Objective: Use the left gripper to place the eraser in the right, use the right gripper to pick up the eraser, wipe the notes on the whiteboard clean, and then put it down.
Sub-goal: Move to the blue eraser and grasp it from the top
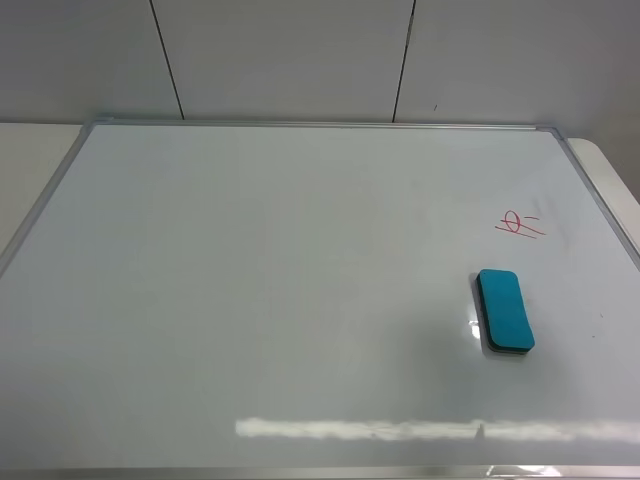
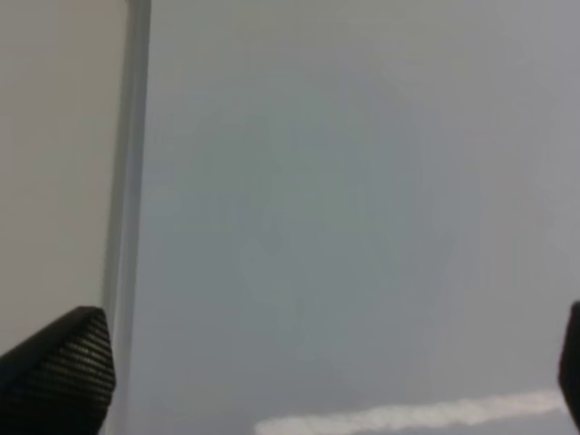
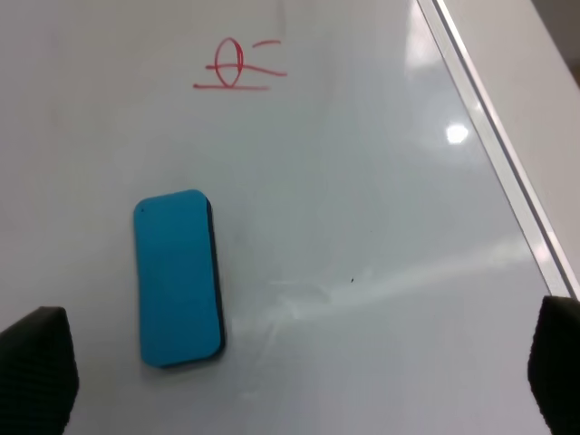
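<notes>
A large whiteboard [image 1: 250, 300] lies flat on a pale table [image 1: 25, 150] and fills most of the high view. The teal eraser [image 1: 504, 311] rests felt-side down on the board's right side, towards the near edge, with its long side running near to far. Just beyond it, not touching, are the red notes [image 1: 518, 223] (a small circle crossed by short strokes), close to the right frame.

Neither arm shows in the high view. Your left tool [image 2: 313, 381] hangs over bare board by the left frame, fingers spread wide and holding nothing. Your right tool [image 3: 294, 372] hangs above the eraser's area, also spread wide and empty.

The eraser already lies on the right half, so the passing-across step seems settled. A pickup by the right tool looks like the next move. Because the eraser lies flat, its narrow sides are free for a pinch.
</notes>
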`<state>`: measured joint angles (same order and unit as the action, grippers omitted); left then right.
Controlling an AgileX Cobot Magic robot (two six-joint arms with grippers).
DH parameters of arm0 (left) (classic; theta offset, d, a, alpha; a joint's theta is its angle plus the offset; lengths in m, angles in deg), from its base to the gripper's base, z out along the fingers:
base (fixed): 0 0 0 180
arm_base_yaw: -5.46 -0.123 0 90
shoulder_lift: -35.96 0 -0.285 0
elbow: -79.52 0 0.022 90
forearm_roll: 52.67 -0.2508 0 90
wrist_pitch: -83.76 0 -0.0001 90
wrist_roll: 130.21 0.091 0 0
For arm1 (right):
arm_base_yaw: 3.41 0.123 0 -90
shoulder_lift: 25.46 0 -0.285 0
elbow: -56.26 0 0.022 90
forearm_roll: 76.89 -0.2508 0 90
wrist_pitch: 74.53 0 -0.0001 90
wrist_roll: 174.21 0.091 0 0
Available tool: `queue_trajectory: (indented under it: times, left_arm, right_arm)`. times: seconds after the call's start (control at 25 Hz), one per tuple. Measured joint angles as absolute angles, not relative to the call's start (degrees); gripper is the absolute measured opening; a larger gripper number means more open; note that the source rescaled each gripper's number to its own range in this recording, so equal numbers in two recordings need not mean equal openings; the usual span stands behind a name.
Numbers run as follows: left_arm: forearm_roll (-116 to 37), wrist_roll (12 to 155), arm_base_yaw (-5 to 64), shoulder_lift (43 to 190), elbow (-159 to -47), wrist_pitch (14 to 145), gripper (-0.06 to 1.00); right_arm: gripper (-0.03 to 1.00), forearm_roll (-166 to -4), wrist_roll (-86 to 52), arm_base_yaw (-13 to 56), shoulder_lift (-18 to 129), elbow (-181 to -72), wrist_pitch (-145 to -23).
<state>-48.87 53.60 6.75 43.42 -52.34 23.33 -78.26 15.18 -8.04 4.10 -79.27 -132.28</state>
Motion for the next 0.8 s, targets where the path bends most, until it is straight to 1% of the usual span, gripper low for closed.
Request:
queue_trajectory:
  times: [0.16,0.48,0.56,0.8]
  left_arm:
    - [-48.9,53.6,6.7,43.4,-52.3,23.3,1.00]
    - [-48.9,53.6,6.7,43.4,-52.3,23.3,1.00]
    - [-48.9,53.6,6.7,43.4,-52.3,23.3,1.00]
    - [-48.9,53.6,6.7,43.4,-52.3,23.3,1.00]
  right_arm:
    - [1.00,-78.3,16.7,-8.0,17.2,-81.6,-131.2]
    - [1.00,-79.3,18.1,-7.9,41.9,-83.7,-124.8]
    - [1.00,-79.3,18.2,-6.8,46.6,-83.7,-123.3]
    - [1.00,-79.3,21.8,0.4,57.4,-83.7,-115.9]
